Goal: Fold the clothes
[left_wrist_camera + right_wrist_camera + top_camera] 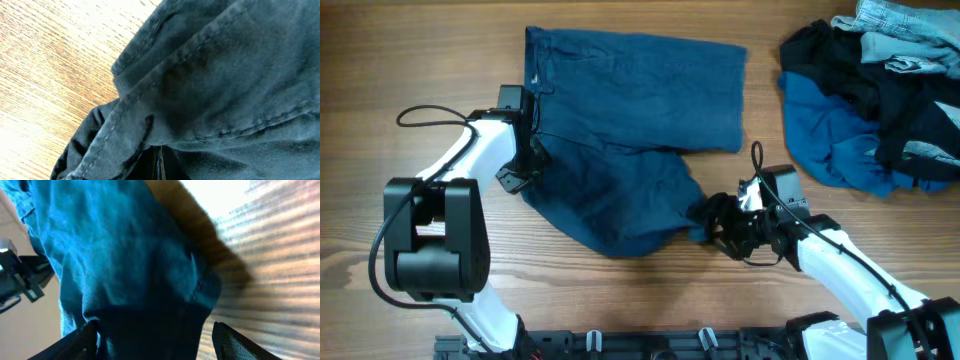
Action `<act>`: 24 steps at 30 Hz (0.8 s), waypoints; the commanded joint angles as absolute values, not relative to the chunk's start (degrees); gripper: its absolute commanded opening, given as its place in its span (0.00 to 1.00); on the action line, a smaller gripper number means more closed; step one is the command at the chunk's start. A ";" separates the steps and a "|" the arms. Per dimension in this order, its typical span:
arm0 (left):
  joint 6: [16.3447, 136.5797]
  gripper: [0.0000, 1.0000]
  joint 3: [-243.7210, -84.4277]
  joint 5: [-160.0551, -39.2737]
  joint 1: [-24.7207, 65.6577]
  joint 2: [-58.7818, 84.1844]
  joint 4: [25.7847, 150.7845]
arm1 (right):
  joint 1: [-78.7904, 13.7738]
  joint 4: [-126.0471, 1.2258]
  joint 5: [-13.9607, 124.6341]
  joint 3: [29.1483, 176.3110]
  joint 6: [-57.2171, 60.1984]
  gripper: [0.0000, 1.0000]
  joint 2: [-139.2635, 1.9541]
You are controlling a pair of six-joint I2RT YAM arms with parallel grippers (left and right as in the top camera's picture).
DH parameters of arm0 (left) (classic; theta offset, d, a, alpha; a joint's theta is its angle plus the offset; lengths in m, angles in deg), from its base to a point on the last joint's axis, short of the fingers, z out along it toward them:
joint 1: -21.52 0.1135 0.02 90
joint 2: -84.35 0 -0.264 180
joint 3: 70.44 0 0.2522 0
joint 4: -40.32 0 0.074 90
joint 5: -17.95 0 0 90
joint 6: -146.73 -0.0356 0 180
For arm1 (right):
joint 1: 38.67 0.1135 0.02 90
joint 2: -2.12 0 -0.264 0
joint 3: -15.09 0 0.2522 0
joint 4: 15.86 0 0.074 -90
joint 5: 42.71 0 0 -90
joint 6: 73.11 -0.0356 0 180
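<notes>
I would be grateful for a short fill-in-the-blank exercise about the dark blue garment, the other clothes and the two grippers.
1. The dark blue cloth garment lies spread on a ___ table.
2. The heap of blue, black and grey clothes lies to the garment's ___ in the overhead view.
3. Of the left gripper and the right gripper, the ___ one is nearer the heap.

Missing words: wooden; right; right.
</notes>
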State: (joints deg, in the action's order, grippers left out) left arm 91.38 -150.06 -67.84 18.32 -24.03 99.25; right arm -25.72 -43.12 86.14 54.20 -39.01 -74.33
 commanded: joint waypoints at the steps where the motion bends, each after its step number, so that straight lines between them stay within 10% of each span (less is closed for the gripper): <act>1: 91.69 0.04 -149.65 -68.52 18.53 -24.97 98.35 | -25.83 -39.82 87.72 51.62 -43.93 0.74 -74.17; 4: 91.69 0.04 -149.65 -68.52 18.53 -24.97 98.37 | -25.83 -33.88 86.30 49.87 -46.31 0.68 -74.17; 9: 91.69 0.04 -149.65 -68.52 18.53 -24.97 98.39 | -25.83 -29.57 79.63 49.74 -42.27 0.05 -74.15; 15: 91.66 0.04 -149.65 -68.52 18.53 -24.97 98.46 | -25.83 -33.00 80.26 58.09 -31.78 0.04 -73.54; 24: 91.49 0.04 -149.65 -67.88 18.53 -24.97 99.03 | -25.83 -78.36 71.26 91.57 -12.10 0.04 -73.30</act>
